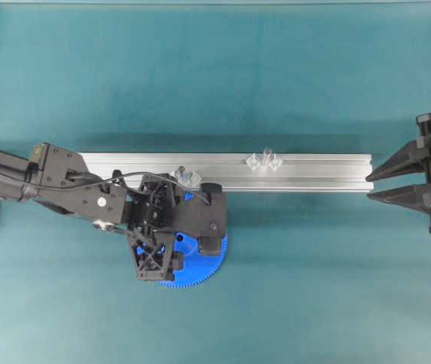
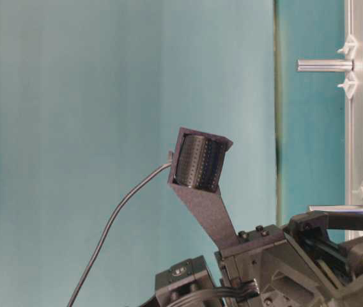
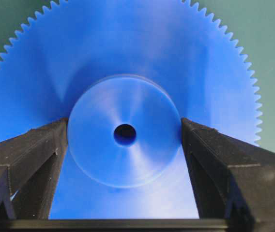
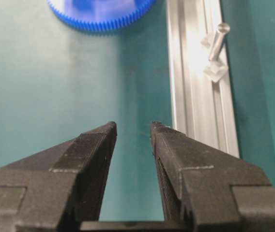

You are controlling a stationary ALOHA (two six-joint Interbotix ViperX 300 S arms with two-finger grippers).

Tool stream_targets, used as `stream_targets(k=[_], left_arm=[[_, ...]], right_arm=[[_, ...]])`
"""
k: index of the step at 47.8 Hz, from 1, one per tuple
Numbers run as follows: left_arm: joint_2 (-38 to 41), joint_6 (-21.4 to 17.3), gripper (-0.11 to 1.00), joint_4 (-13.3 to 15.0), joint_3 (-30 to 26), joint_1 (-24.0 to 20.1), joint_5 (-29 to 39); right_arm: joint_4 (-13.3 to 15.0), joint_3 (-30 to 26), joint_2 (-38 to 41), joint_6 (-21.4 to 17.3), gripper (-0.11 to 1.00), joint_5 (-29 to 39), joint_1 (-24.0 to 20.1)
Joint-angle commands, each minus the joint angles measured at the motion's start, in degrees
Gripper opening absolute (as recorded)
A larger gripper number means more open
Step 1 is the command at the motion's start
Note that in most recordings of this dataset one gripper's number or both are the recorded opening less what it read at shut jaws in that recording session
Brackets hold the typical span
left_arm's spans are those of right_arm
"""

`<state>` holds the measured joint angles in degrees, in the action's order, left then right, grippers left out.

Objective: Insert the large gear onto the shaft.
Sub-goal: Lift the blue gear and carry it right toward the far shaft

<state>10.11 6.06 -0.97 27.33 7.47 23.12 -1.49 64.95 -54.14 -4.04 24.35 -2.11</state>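
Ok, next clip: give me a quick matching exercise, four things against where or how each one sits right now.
Things:
1. large gear
2. shaft
3. left gripper
4. right gripper

States:
A. upright on the aluminium rail, between two clear blocks
B. empty, jaws apart, over bare green mat
C. flat on the mat, just in front of the rail
D. fingers either side of the raised hub

Pairs: 1-C, 2-A, 3-D, 4-B
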Motion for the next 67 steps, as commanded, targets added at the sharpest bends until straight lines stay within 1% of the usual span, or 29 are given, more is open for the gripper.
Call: stream_targets(k=[1, 7, 12, 20, 24, 33, 37, 44, 52, 60, 67], left_arm=[[-3.87, -0.97, 0.79, -0.09, -2.37, -0.09, -0.18], [-5.36, -2.46, 0.79, -0.09, -3.16, -0.18, -0.18], [-6.33, -2.9, 0.79, -0.09, -3.87, -0.09, 0.0], [-8.09, -4.13, 0.79, -0.35, -6.94, -0.18, 3.16], [-8.7, -6.42, 0.79, -0.53, -8.96, -0.62, 4.31], [-8.88, -12.92, 0.79, -0.53, -13.89, -2.55, 5.71], [-8.7, -14.5, 0.79, -0.53, -15.21, -4.13, 6.15], [-6.59, -15.38, 0.79, -0.53, -17.23, -7.47, 6.06], [-2.9, -16.17, 0.79, -0.53, -20.21, -10.2, 5.89], [1.49, -18.54, 0.79, -0.53, -23.55, -11.07, 5.89], [5.63, -18.81, 0.79, -0.53, -26.89, -11.43, 6.24]], right_arm=[[-0.18, -0.18, -0.79, -0.62, 0.44, -0.53, -0.18], [-0.18, 0.35, -2.29, -0.7, 0.44, -0.53, -0.09], [-0.18, 0.44, -3.25, -0.79, 0.44, -0.53, -0.09], [-0.26, 0.62, -4.31, -0.79, 0.44, -0.53, -0.09], [-0.18, 0.88, -4.57, -0.79, 0.44, -0.53, -0.09], [-0.09, 0.97, -4.66, -0.79, 0.44, -0.62, -0.09], [-0.18, 0.97, -4.75, -0.79, 0.43, -0.88, -0.09], [-0.09, 1.05, -5.19, -0.79, 0.43, -0.97, -0.09], [-0.18, 1.32, -5.98, -0.79, 0.43, -0.97, -0.09], [-0.09, 1.58, -6.5, -0.79, 0.43, -0.97, 0.09], [-0.09, 1.58, -6.77, -0.79, 0.43, -0.97, 0.09]])
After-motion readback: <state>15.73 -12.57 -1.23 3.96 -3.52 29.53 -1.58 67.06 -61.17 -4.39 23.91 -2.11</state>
